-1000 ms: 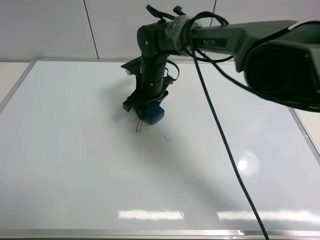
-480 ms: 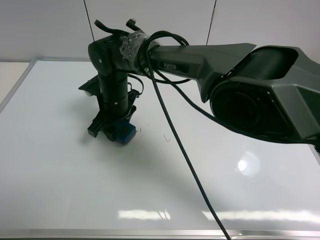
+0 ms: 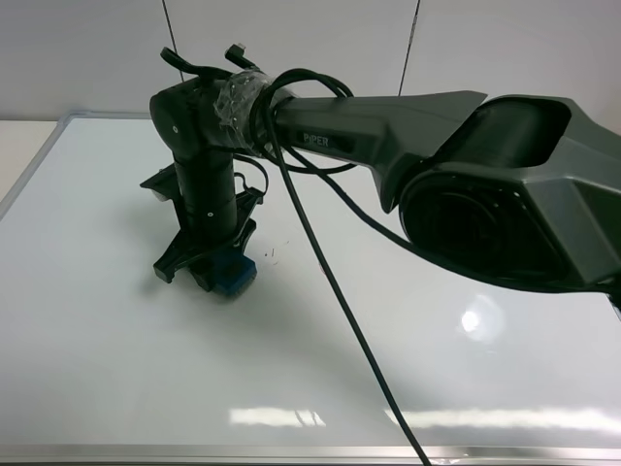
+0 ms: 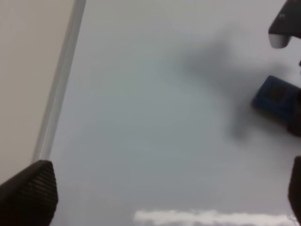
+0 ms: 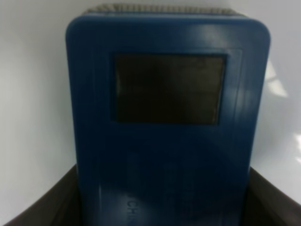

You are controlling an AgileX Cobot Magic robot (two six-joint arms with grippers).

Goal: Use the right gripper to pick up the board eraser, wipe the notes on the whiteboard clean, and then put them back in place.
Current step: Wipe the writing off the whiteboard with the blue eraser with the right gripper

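whiteboard (image 3: 107,349): glossy white with a silver frame, lying flat; it fills most of the exterior high view and every place below is given from it.
left gripper (image 4: 162,197): near the whiteboard's left frame, above the surface; one ribbed finger shows at one side of the left wrist view and a sliver of the other at the far side, wide apart with nothing between them.
right gripper (image 3: 215,268): left of the whiteboard's middle, pointing down at it; its fingers are clamped on the board eraser, and a dark finger shows at each side of it in the right wrist view.
board eraser (image 3: 233,276): held in that claw, low against the whiteboard; i cannot tell whether its underside is pressed on the surface or just above it.
notes (image 3: 275,255): only a few faint specks, on the whiteboard just right of the eraser; the black cable (image 3: 320,272) crosses the spot further right, so i cannot tell what is there.
handling: the eraser looks like a light, stiff plastic shell with smooth, probably slippery sides and a soft pad underneath; nothing fragile.
where to hold: across its two long sides near one end, as it is gripped now, so the flat face sits level on the whiteboard; a tilted grip would likely wipe with one edge only.
risk: the pad should glide easily on so glossy a whiteboard, so moderate pressure seems enough; too much could twist the block between the fingers.
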